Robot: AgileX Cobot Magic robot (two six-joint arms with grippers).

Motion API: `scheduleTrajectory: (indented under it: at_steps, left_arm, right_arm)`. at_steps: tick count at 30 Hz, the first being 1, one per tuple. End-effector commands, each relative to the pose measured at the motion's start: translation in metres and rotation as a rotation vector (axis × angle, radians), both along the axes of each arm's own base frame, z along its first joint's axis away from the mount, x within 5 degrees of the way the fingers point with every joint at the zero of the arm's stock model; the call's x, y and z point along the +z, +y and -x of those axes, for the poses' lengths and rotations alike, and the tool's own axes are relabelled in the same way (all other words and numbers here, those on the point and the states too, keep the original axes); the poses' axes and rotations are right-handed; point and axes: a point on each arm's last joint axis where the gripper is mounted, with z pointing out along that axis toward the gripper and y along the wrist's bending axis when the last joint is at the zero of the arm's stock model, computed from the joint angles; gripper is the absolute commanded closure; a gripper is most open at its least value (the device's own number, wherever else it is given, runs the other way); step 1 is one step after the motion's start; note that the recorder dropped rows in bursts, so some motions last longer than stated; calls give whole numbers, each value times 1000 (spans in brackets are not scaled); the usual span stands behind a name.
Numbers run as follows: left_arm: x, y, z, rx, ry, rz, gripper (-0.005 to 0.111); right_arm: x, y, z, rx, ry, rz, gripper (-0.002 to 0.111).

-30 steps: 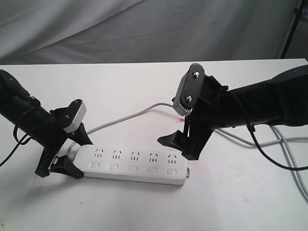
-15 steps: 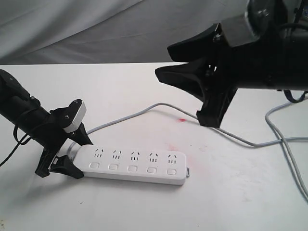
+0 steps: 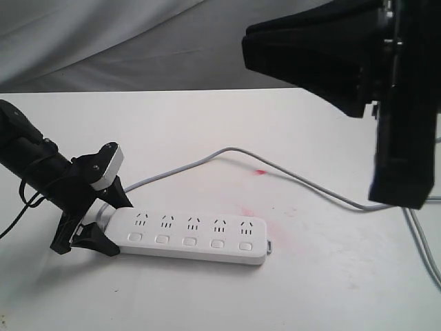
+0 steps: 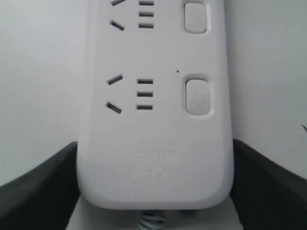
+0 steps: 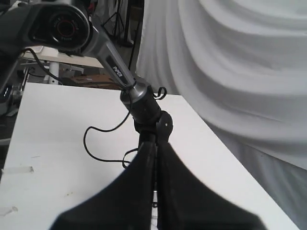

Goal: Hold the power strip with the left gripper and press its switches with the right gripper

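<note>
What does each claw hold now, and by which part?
The left claw holds the power strip by its cord end, gripping both long sides. The right claw is shut on nothing.

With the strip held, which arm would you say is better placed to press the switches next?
Right. The right claw is shut and free, though it hangs high up. The left claw clamps the power strip at its cord end, so reaching the switches would probably mean letting go.

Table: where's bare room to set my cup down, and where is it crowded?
Bare: the table in front of the power strip, and the far side behind the grey cord. Crowded: the strip's left end, where the left end effector clamps it, and the right edge with cable loops.
</note>
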Motion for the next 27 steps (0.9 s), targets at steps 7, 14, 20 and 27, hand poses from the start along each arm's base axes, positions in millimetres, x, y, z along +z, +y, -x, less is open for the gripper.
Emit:
scheduleTrajectory:
  at_steps: [7,14,20,27]
  left_arm:
    - [0,-2,2,-8,4,-1,107]
    - [0,-2,2,-8,4,-1,107]
    - [0,-2,2,-8,4,-1,107]
    - [0,-2,2,-8,4,-1,107]
  right_arm:
    - [0,0,9,15,53,10,108]
    - [3,-11,1,-162,-1,36,108]
    - [11,-37,-5,-494,-30,9,108]
    - [20,-51,16,-627,-21,-134,108]
